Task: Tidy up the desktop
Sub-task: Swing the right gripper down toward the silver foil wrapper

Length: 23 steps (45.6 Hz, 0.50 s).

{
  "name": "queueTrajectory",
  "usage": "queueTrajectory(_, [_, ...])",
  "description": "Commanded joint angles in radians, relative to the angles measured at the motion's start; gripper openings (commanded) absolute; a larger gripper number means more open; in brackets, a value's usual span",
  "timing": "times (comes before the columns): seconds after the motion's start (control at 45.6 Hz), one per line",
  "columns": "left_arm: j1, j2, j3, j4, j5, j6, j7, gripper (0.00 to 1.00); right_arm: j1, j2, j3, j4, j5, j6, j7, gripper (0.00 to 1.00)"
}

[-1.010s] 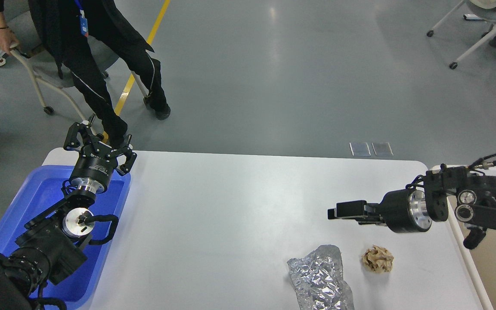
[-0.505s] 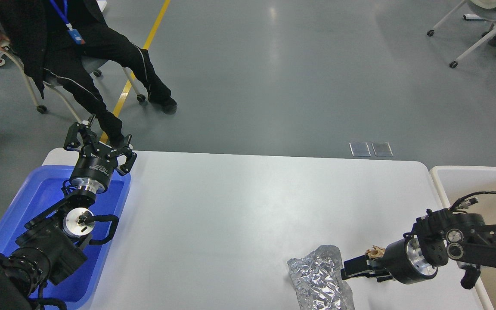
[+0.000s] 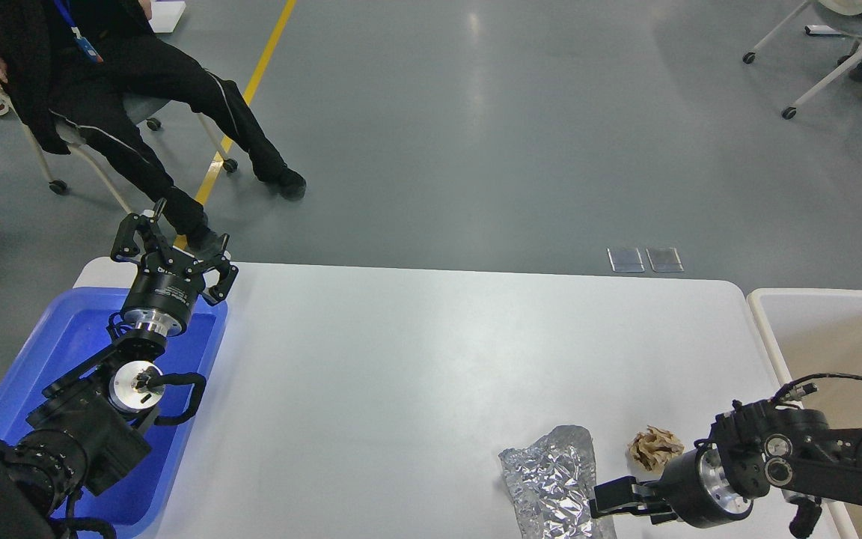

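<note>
The white desktop (image 3: 416, 359) fills the middle of the head view. A crumpled sheet of silver foil (image 3: 551, 483) lies at its near right edge, with a crumpled brown paper ball (image 3: 655, 448) just right of it. My right gripper (image 3: 609, 500) is low at the foil's right edge, just in front of the paper ball. It looks dark and side-on, so I cannot tell its fingers apart. My left gripper (image 3: 173, 241) is open and empty, pointing away above the far end of the blue bin.
A blue plastic bin (image 3: 42, 359) sits at the desktop's left end under my left arm. A beige bin (image 3: 835, 337) stands off the right end. A person (image 3: 139, 90) sits on a wheeled chair beyond the far left corner.
My right arm has dropped toward the near edge, from above the mid-right of the desktop down to the foil's right edge. The person has sat down. My left arm has not moved.
</note>
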Motion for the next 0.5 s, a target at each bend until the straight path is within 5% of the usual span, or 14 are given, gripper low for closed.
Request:
queueTrajectory(0.0, [0.000, 0.000, 0.000, 0.000, 0.000, 0.001, 0.000, 1.00, -0.056, 0.036, 0.034, -0.053, -0.063, -0.044, 0.000, 0.98])
queueTrajectory(0.307, [-0.001, 0.000, 0.000, 0.000, 0.000, 0.000, 0.000, 1.00, -0.074, 0.110, 0.068, -0.101, -0.063, -0.050, 0.000, 0.95])
queueTrajectory(0.417, [0.000, 0.000, 0.000, 0.000, 0.000, 0.000, 0.000, 1.00, -0.076, 0.120, 0.060, -0.114, -0.069, -0.049, 0.008, 0.80])
queueTrajectory(0.483, [0.000, 0.000, -0.001, 0.000, 0.000, 0.000, 0.000, 1.00, -0.074, 0.122, 0.048, -0.116, -0.083, -0.044, 0.008, 0.52])
